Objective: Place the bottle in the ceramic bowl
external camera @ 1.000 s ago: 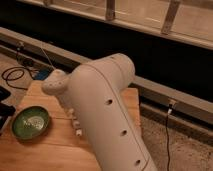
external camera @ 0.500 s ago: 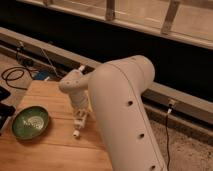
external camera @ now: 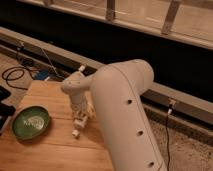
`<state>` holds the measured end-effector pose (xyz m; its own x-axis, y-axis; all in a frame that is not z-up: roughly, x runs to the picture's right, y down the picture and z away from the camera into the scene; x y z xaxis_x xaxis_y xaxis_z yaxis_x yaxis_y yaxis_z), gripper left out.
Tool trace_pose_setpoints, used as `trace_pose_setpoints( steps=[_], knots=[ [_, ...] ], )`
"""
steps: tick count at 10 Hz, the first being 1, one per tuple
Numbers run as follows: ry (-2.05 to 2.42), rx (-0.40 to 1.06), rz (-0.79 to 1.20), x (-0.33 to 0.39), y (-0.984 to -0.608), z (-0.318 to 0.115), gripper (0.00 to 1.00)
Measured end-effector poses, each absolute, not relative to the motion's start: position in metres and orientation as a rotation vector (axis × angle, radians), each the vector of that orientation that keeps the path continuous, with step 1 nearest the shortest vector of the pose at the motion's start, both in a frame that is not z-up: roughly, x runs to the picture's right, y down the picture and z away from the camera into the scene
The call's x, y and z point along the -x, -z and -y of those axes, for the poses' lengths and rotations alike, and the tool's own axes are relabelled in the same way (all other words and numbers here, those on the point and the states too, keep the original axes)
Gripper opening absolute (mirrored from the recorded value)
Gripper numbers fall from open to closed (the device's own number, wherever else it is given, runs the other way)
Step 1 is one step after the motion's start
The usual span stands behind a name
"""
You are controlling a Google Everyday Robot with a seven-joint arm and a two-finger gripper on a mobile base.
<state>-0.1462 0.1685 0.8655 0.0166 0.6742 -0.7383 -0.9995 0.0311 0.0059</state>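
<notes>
The green ceramic bowl sits on the left part of the wooden table, with a pale patch in its centre. My gripper hangs from the white wrist over the table's middle, right of the bowl. It is part open at the small whitish bottle, which points down with its white cap lowest, on the wood. The bottle is about a bowl's width to the right of the bowl's rim. My large white arm link fills the right of the view.
Black cables and a blue item lie on the floor behind the table's left corner. A dark object stands at the left edge. A metal rail and dark wall run behind. A thin cable hangs at the right.
The big arm link has swung to the right and nearer the camera, uncovering the wrist and gripper. The gripper at the bottle has stayed at about the same spot over the table since half a second ago.
</notes>
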Motion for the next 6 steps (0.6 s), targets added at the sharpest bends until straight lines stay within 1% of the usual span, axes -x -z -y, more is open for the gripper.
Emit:
trace_pose_setpoints(
  steps=[2, 3, 5, 6],
  knots=[
    [-1.447, 0.628, -0.661, 0.148, -0.867, -0.171, 0.5],
    [-1.446, 0.598, -0.664, 0.153, -0.862, -0.169, 0.38],
    [-1.445, 0.566, -0.652, 0.156, -0.851, -0.16, 0.18],
    [-1.451, 0.559, -0.644, 0.156, -0.848, -0.156, 0.1]
  ],
)
